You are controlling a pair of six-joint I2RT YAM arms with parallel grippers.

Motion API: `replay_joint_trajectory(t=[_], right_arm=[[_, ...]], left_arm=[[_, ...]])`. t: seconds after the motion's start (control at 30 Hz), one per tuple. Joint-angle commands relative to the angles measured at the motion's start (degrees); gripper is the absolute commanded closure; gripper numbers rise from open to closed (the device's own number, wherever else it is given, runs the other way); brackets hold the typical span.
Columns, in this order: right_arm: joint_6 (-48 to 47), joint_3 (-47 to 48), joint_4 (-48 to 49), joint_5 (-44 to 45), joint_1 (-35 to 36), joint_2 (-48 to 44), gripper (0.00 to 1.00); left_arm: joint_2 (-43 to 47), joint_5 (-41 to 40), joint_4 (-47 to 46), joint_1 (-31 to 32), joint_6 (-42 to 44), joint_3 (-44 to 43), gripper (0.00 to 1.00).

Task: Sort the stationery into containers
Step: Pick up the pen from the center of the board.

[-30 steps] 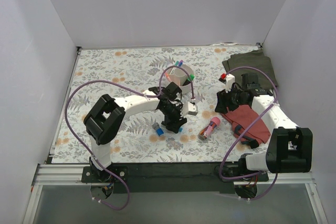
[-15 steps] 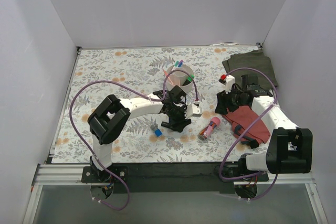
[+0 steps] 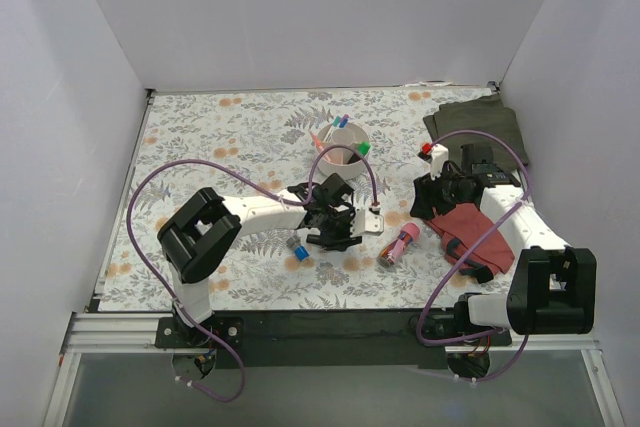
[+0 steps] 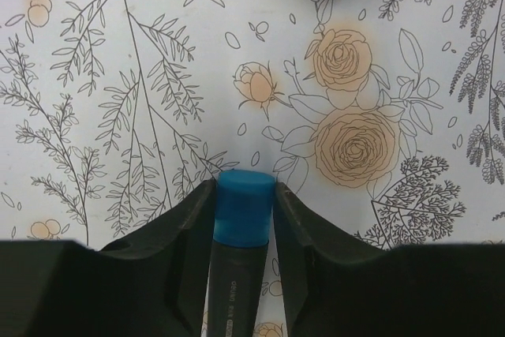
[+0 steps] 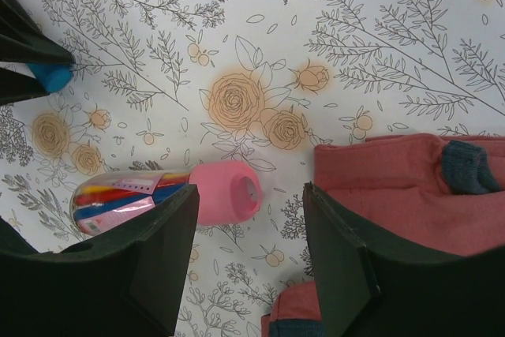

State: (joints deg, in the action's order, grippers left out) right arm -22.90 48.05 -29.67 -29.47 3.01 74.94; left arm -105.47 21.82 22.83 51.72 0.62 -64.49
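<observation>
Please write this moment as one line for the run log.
left claw: closing on blue-capped black marker | right claw: open above pink-capped clear tube | cup: holds pens

Left arm reaching toward centre, left gripper [image 4: 245, 189] closing on blue-capped marker [image 4: 244, 215], right gripper [image 5: 249, 193] (jaws spread) pointing down
</observation>
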Motion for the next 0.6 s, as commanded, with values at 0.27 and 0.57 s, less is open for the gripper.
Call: replay_joint_trajectory(t=[0.27, 0.57], right_arm=[[-0.48, 2.04, -0.21, 1.08, -0.46, -1.11, 0.36], [-0.4, 1.25, -0.21, 1.44, -0.81, -1.2, 0.36]], left_arm=[[4.73, -1.9, 10.28, -1.71, -2.56, -5.81, 0.96], [10.98, 8.58, -2.62, -9.71, -12.81, -25.26, 1.0]])
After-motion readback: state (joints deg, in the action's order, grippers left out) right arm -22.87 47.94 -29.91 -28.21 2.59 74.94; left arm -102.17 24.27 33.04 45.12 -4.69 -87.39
